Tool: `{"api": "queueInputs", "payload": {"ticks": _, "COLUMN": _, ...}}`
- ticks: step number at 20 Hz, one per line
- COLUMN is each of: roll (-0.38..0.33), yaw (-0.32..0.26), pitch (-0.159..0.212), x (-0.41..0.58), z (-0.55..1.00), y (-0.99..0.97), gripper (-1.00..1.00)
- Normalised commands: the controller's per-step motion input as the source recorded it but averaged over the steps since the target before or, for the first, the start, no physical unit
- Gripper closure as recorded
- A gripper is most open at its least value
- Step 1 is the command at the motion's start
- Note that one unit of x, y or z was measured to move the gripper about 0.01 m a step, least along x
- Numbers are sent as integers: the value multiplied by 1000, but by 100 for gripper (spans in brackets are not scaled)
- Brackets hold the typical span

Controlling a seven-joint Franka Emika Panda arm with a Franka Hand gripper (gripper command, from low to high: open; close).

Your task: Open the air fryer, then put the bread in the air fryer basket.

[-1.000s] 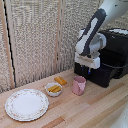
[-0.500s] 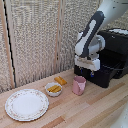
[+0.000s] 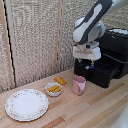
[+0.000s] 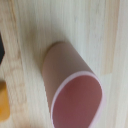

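Note:
The black air fryer (image 3: 116, 46) stands at the exterior view's right, with its basket (image 3: 100, 74) drawn out toward the table's middle. My gripper (image 3: 88, 65) hangs just over the basket's front end, above the pink cup. Its fingers are apart and hold nothing. I cannot make out the air fryer handle against the black front behind the fingers. The bread (image 3: 60, 80), a flat orange-tan piece, lies on the table to the left of the cup. An orange edge (image 4: 2, 105) shows in the wrist view; I cannot tell if it is the bread.
A pink cup (image 3: 79, 85) stands directly in front of the basket and fills the wrist view (image 4: 72, 85). A white bowl (image 3: 53, 89) with yellow sticks sits beside the bread. A patterned plate (image 3: 27, 104) lies at the left. A slatted wall backs the table.
The gripper has risen slightly. The basket, cup and bread have not moved.

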Motion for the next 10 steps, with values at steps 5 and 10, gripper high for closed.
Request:
{"api": "queueInputs", "payload": {"ticks": 5, "roll": 160, "yaw": 151, "pitch": 40, "x": 289, "z": 279, "y": 390, "gripper": -100}}
{"api": "queueInputs", "payload": {"ticks": 10, "roll": 211, "yaw": 228, "pitch": 4, "x": 346, "z": 159, "y": 161, "gripper": -100}}
